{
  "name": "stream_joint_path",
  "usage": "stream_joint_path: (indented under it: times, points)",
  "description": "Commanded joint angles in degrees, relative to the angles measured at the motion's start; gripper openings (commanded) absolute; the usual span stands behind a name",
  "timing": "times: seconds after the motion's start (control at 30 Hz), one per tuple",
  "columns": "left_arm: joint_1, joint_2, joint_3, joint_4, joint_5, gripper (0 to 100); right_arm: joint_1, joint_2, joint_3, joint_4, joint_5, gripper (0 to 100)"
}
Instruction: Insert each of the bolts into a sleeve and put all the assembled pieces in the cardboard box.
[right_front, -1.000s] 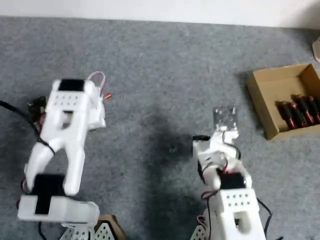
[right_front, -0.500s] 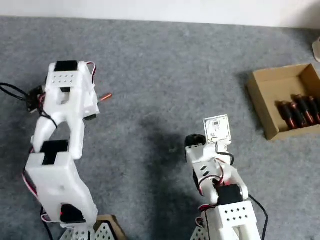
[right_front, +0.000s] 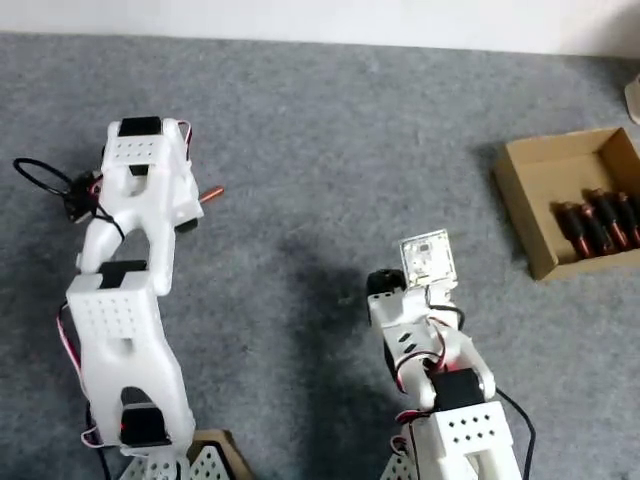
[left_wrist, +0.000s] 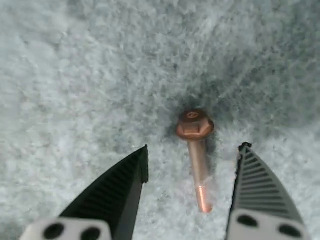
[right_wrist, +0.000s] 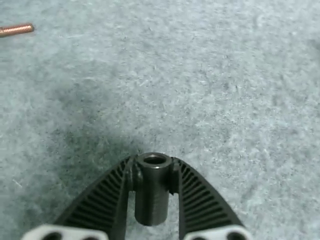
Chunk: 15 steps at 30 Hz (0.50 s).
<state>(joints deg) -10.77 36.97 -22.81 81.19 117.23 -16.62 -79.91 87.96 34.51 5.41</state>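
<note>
While left claw (left_wrist: 194, 148) gapes astride bolt (left_wrist: 195, 127), right claw (right_wrist: 152, 167) clamps sleeve (right_wrist: 151, 200); overhead, box (right_front: 512, 205) holds finished pieces (right_front: 600, 222).

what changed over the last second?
The left arm straightened, its wrist edging farther from its base; left gripper open astride the bolt. The right arm pulled back toward the left arm, right gripper shut on the sleeve. Bolt, cardboard box and assembled pieces stayed put.

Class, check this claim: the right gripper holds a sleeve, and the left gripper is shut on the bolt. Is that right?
Not quite. The left gripper is open; the bolt lies on the carpet between its jaws, as the left wrist view shows. The right gripper does hold the sleeve.
</note>
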Motion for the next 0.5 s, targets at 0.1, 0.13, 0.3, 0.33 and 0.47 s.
stream_joint_path:
  times: [0.1,0.13,0.3,0.33,0.47]
  points:
    - [-0.8,1.1,-3.3,0.2,0.6,26,-0.6,-1.1,-0.6,-1.5,1.0,0.5]
    - [-0.8,1.2,-3.3,0.2,0.7,26,-0.6,-1.1,-0.6,-1.5,1.0,0.5]
    - [-1.6,1.4,-3.2,0.2,1.9,26,-0.6,-1.1,-0.6,-1.5,1.0,0.5]
    - [-1.8,1.4,-3.1,0.2,2.6,26,-0.6,-1.1,-0.5,-1.5,1.0,0.5]
    - [-2.2,1.5,-2.9,0.1,2.8,26,-0.6,-1.3,0.7,-1.5,1.1,0.5]
